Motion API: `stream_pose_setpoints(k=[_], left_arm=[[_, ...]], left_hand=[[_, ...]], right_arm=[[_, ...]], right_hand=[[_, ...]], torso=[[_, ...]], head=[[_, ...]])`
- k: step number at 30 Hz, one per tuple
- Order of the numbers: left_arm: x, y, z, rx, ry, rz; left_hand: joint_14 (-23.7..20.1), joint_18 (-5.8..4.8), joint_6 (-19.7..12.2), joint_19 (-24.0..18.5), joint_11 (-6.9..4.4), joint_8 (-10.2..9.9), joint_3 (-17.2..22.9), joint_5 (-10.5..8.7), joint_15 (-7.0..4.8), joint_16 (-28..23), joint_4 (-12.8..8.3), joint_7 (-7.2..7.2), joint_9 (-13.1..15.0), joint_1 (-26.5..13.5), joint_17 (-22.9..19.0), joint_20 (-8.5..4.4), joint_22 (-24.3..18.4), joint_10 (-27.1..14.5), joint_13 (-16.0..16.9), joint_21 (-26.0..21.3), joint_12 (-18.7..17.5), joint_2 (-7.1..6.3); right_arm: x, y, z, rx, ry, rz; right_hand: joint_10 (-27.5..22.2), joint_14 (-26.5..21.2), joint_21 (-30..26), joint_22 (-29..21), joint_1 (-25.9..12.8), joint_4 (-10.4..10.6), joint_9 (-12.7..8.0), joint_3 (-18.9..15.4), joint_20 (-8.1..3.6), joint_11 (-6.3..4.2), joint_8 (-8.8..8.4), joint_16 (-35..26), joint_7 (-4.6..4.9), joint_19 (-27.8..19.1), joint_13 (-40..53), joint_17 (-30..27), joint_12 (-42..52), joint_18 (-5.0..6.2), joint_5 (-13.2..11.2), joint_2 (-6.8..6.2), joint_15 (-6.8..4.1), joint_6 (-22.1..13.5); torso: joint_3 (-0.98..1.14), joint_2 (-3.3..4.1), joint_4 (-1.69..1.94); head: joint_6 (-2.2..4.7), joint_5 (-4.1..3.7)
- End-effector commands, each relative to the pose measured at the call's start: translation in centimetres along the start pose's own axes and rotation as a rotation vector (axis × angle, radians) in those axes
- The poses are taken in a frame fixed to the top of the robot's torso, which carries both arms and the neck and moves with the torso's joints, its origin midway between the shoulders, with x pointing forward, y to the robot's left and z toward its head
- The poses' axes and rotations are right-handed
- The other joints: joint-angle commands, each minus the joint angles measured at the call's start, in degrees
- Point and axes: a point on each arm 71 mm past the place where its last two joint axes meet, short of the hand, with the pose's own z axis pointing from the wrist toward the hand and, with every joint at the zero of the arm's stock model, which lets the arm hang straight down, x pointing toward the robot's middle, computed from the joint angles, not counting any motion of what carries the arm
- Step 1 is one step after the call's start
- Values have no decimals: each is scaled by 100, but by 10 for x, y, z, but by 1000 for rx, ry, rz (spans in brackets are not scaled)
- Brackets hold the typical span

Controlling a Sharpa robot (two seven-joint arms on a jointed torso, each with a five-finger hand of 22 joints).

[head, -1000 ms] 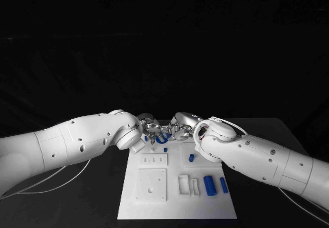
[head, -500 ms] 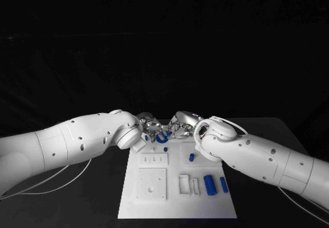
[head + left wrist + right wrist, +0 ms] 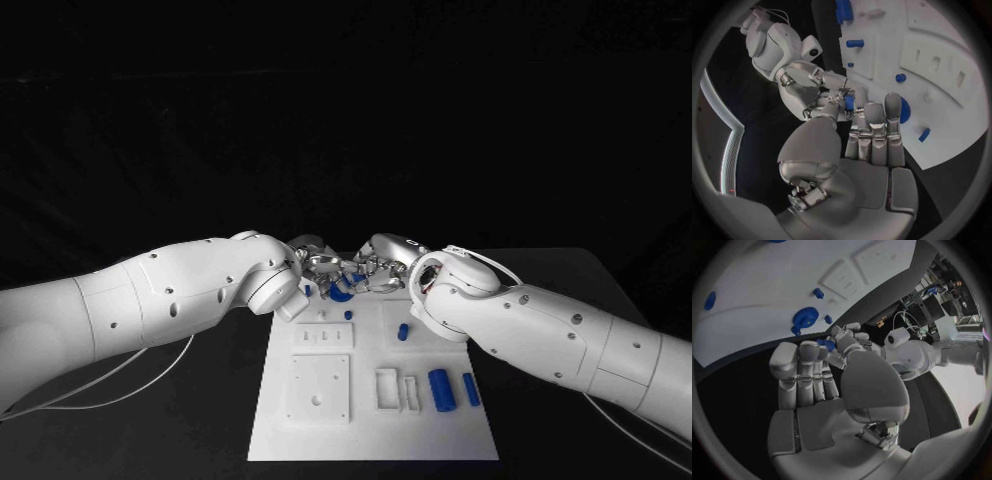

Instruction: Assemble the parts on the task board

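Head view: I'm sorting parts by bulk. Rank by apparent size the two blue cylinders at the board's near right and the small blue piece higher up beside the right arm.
1. Thick blue cylinder.
2. Slim blue cylinder.
3. Small blue piece, though it lies farther from the camera, so its rank is less sure.

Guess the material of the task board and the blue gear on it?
Task board: looks like matte white plastic, possibly printed or machined; flat, even surface with no glare. Blue gear: probably moulded or printed plastic, uniform saturated blue, dull finish, toothed rim visible. Neither shows metallic shine, unlike the silver hands nearby.
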Motion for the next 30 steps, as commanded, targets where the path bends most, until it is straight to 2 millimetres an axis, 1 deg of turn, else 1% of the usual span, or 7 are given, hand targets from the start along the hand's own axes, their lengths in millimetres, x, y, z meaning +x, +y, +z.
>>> stream_pose_setpoints(k=[1, 9, 16, 21, 26, 27, 30], left_arm=[[2, -3, 0, 32, 7, 24], [-2, 1, -1, 16, 7, 53], [-8, 10, -2, -27, 14, 76], [-12, 18, -4, -69, 15, 96], [-14, 26, -7, -122, 24, 124], [-15, 28, -8, -134, 25, 133], [-14, 32, -9, -154, 26, 148]], left_hand=[[34, 23, 179, 0, -46, -2, 916, 50, 3, 7, -951, -135, -9, 22, 9, -36, 11, 271, -11, 16, 22, -27], [51, 26, 198, 7, -50, -3, 917, 92, -2, 0, -999, -138, -32, 6, 23, -40, 18, 271, -24, 21, 47, -28], [57, 26, 210, 11, -52, -1, 916, 108, -3, -2, -1013, -141, -37, -4, 28, -42, 22, 274, -25, 25, 62, -27], [71, 25, 225, 15, -55, -2, 915, 131, -7, -2, -1045, -144, -50, -20, 41, -46, 27, 276, -29, 28, 88, -30], [82, 25, 233, 24, -59, -2, 915, 140, -9, -3, -1058, -147, -53, -28, 46, -48, 29, 277, -27, 31, 106, -28], [94, 23, 240, 29, -60, -2, 915, 142, -11, -8, -1075, -149, -60, -40, 50, -49, 31, 276, -29, 32, 121, -22], [100, 22, 243, 33, -60, -4, 915, 142, -12, -11, -1080, -149, -63, -45, 51, -51, 31, 276, -29, 32, 128, -21]], right_arm=[[-1, 1, -1, -25, -10, 13], [-4, -12, -10, -16, -16, 15], [-11, -31, -26, 1, -19, 14], [-17, -45, -37, 5, -12, 28], [-27, -59, -42, 25, -40, 63], [-31, -61, -41, 30, -54, 75], [-41, -65, -40, 39, -87, 107]], right_hand=[[-78, -7, -54, 642, 93, 61, -2, -204, 52, -1, -12, -32, 2, 282, -102, -10, -69, 60, 52, 23, 40, -84], [-142, -24, -73, 643, 240, 269, -2, -497, 68, 19, -13, -20, 24, 281, -274, -25, -118, 69, 144, -79, 55, -225], [-148, -24, -74, 644, 289, 307, -1, -558, 68, 18, -13, -17, 20, 283, -313, -29, -115, 69, 145, -109, 55, -209], [-146, -25, -73, 644, 351, 285, -1, -574, 65, 10, -14, -15, 14, 282, -335, -29, -114, 67, 196, -72, 51, -167], [-135, -18, -80, 641, 332, 188, -2, -528, 54, -4, -16, -13, 6, 285, -348, -24, -107, 66, 470, -8, 39, -110], [-133, -15, -78, 641, 296, 152, -2, -506, 51, -8, -15, -16, 4, 287, -359, -24, -111, 64, 586, 10, 37, -93], [-131, -12, -83, 639, 278, 135, -2, -493, 49, -11, -16, -19, 3, 288, -367, -26, -114, 64, 641, 13, 35, -88]], torso=[[2, 1, 2], [6, 2, -2], [7, -1, -3], [7, -9, -9], [17, -15, -13], [18, -17, -7], [17, -13, 12]], head=[[-3, 1], [-3, 16], [-13, 47], [-39, 81], [-64, 123], [-75, 139], [-89, 130]])
